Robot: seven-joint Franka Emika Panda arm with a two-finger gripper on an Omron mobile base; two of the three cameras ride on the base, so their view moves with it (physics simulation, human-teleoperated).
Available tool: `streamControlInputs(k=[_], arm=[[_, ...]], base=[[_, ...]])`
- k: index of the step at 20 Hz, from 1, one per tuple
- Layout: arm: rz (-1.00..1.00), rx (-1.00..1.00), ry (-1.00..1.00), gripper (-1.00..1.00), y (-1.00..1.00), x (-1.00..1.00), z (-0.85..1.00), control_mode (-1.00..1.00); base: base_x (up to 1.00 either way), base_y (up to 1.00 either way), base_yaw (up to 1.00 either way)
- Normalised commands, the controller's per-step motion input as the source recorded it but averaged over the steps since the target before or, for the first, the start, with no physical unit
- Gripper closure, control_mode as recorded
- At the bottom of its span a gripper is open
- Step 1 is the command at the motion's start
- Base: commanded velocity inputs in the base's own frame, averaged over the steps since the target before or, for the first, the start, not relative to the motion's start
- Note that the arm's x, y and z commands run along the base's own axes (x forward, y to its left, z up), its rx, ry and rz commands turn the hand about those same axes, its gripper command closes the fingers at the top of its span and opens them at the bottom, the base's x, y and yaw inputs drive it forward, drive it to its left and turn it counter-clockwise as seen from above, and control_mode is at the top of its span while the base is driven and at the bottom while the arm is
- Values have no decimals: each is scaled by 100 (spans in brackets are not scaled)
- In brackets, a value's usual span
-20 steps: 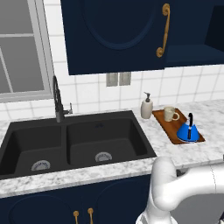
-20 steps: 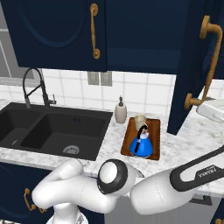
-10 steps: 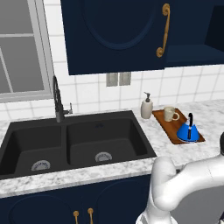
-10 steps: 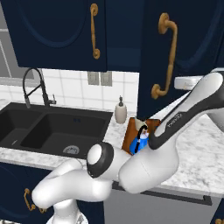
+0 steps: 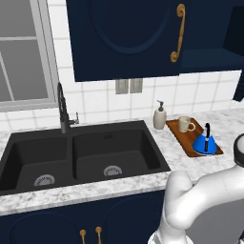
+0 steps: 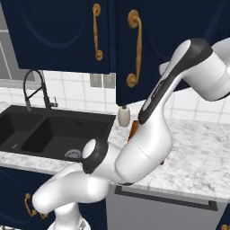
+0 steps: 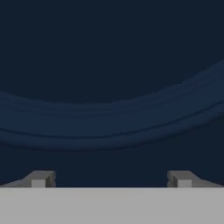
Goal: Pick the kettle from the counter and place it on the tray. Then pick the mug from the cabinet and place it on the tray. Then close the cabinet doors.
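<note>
- Gripper (image 7: 111, 178) spread wide, holding nothing; both fingertips (image 7: 40, 178) low in the hand view, well apart.
- Aimed close at a navy door panel (image 7: 112, 87), the curved raised moulding arcing across just above the tips.
- Tray (image 5: 177, 128) flat on the counter (image 5: 95, 187), right of the sink (image 5: 81, 155), running from near the backsplash toward the front edge.
- Mug (image 5: 185, 124) upright on the far end of the tray, handle to the right.
- Kettle (image 5: 205, 142) upright on the near end of the tray, just in front of the mug, black handle up.
- Soap bottle (image 5: 159, 116) on the counter just left of the tray, close to the wall.
- Left door (image 5: 126, 35) shut, brass handle (image 5: 177, 32) near its right edge.
- Right door (image 6: 148, 45) swung out toward the base in the right base view, its brass handle (image 6: 134, 47) at the left edge, still partly open.
- Cabinet (image 5: 209, 57) interior visible in the left base view, shelf dark.
- Arm (image 6: 175, 85) raised in front of the right door, upper part hiding the tray in the right base view.
</note>
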Motion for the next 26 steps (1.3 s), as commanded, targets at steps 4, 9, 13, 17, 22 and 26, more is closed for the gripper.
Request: streamControlInputs(k=[4,9,13,17,22,26], arm=[[-27,-2,-12,-100,100,93,-58,-100],[-25,-2,-16,-100,100,88,-59,-100],[-26,-1,-18,-100,96,90,-54,-100],[-28,0,-19,-100,85,97,-50,-100],[-29,0,-19,-100,74,97,-49,-100],[-31,0,-17,-100,63,99,-42,-100]], base=[[0,0,0],[0,0,0],[0,0,0],[0,0,0],[0,0,0],[0,0,0]])
